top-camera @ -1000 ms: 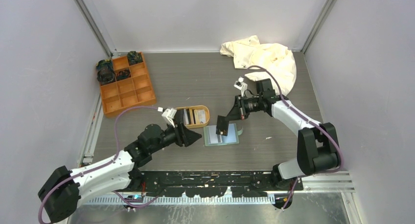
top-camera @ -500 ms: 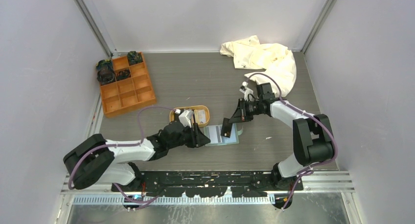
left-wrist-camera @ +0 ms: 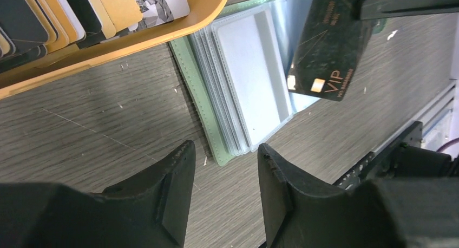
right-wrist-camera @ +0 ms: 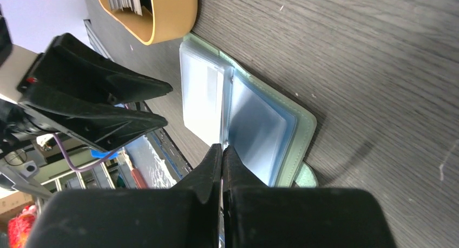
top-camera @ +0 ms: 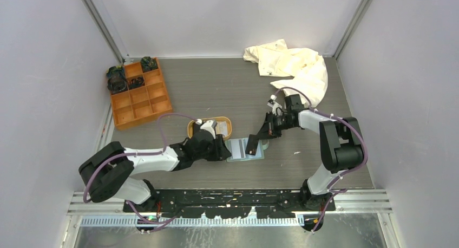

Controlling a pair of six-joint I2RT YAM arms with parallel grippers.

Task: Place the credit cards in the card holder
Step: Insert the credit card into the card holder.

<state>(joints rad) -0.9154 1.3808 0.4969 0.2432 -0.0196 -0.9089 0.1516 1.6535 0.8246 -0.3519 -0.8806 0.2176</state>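
Black VIP card (left-wrist-camera: 327, 47), upper right, clamped in right pincer (right-wrist-camera: 222, 149) over open sage-green card holder (left-wrist-camera: 250, 91); left pincer (left-wrist-camera: 224, 156), lower centre, apart.

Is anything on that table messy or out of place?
Only the cream cloth, dumped crumpled in the far right corner, looks out of place among the cards. Otherwise tidy: the card holder lies open flat, spare cards stand in the tan tray, and the right gripper holds a black card above the holder.

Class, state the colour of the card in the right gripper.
The card is black with gold lettering; left wrist view.
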